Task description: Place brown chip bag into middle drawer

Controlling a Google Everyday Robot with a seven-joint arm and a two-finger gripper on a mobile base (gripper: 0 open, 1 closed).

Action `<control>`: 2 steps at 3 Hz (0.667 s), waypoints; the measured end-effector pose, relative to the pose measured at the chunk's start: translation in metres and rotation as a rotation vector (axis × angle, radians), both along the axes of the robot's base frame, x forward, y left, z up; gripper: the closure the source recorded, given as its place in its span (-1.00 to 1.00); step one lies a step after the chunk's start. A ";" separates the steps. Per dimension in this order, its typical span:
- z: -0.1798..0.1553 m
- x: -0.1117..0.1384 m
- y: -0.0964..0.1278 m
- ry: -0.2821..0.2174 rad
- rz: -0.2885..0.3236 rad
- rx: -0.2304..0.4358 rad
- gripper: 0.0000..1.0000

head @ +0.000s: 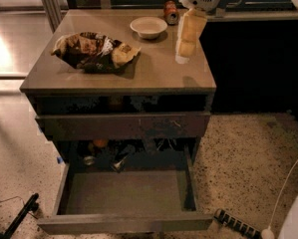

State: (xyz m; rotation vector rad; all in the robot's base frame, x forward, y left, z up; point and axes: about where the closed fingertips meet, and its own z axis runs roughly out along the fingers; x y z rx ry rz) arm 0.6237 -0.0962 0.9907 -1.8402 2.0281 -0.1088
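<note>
gripper [185, 48] over cabinet top [158, 71], open or closed: can't tell. brown chip bag [91, 51] well to its left, white bowl [148, 27] nearer; low sweep could clip bowl.

The brown chip bag [91, 51] lies crumpled near the left edge of the worktop [153, 76], well apart from the gripper [184, 55], which hangs pointing down over the right edge. A white bowl [148, 27] and a red-orange can [170, 12] sit by the back edge. Below, the middle drawer [126, 194] stands pulled open, its grey floor showing.
</note>
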 end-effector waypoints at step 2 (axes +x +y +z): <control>0.002 0.057 0.069 -0.020 0.070 0.010 -1.00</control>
